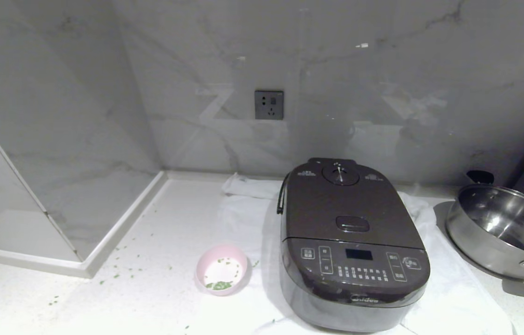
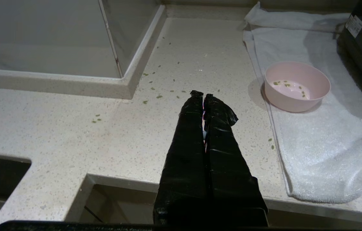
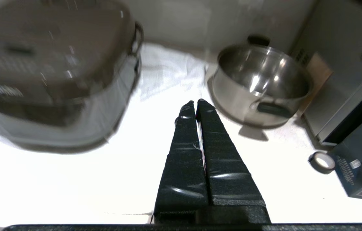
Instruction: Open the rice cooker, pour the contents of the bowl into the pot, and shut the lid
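Closed tight on nothing: left gripper [image 2: 203,95], fingers pressed flat together, hanging above the front edge of the counter [image 2: 71,128] with no job in hand. Ahead of those tips and off to the side towards the cooker, on the near border of a white towel [image 2: 312,141], sits the pink bowl [image 2: 297,86], upright, well apart from the gripper, holding only a thin scatter of green and white bits [image 2: 288,85]. Ahead and to the other side, loose green flecks [image 2: 158,96] strewn across bare counter. Likewise shut and empty: right gripper [image 3: 196,102], poised over the towel between the rice cooker [image 3: 55,80] on one side and a steel pan [image 3: 261,80] on the other, touching neither; beyond the pan, a small roll of tape [image 3: 320,162]. Seen from the head, neither arm in frame; cooker squarely on the towel, probably laid there to steady it and catch spills, bowl just beside its front corner for a short carry. Lid [image 1: 345,204] down flat, release button [image 1: 352,224] facing up and free to press; inner pot hidden beneath. With so little in the bowl and the lid closed, hard to judge whether pouring is done or not yet begun.
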Available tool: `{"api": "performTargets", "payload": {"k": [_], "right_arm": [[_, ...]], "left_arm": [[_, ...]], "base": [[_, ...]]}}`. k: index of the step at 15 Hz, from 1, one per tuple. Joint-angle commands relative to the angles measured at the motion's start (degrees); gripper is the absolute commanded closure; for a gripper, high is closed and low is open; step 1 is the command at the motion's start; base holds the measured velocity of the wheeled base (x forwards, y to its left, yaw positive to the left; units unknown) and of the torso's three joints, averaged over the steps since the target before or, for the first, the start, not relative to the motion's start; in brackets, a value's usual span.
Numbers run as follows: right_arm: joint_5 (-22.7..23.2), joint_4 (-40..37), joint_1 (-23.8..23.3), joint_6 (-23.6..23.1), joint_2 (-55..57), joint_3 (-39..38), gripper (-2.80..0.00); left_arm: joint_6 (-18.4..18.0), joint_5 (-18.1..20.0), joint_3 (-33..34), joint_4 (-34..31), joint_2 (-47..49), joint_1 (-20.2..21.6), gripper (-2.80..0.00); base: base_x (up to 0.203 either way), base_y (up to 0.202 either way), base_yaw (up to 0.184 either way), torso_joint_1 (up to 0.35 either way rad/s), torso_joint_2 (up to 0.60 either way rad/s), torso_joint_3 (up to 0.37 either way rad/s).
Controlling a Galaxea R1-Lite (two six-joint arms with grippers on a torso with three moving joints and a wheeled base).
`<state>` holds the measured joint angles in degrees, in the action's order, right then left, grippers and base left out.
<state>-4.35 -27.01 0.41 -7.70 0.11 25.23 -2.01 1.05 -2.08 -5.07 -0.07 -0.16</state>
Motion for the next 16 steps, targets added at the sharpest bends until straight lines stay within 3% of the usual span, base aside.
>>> {"api": "performTargets", "payload": {"k": [1, 7, 10, 16], "right_arm": [[-0.1, 7.0, 0.0, -1.0, -0.1, -8.2, 0.0], [2.3, 25.5, 0.0, -1.9, -0.1, -23.1, 0.0], [6.7, 26.8, 0.0, 0.2, -0.1, -25.4, 0.0], [7.0, 26.9, 0.0, 0.9, -0.1, -25.3, 0.0]], "left_arm": [[0.0, 0.0, 0.1, 0.0, 0.0, 0.0, 0.0], [0.0, 0.0, 0.0, 0.0, 0.0, 0.0, 0.0], [0.0, 0.1, 0.1, 0.1, 0.0, 0.0, 0.0], [1.0, -0.7, 0.2, 0.5, 0.0, 0.1, 0.0]], "base": [[0.0, 0.0, 0.0, 0.0, 0.0, 0.0], [0.0, 0.0, 0.0, 0.0, 0.0, 0.0], [0.0, 0.0, 0.0, 0.0, 0.0, 0.0], [0.0, 0.0, 0.0, 0.0, 0.0, 0.0]]}}
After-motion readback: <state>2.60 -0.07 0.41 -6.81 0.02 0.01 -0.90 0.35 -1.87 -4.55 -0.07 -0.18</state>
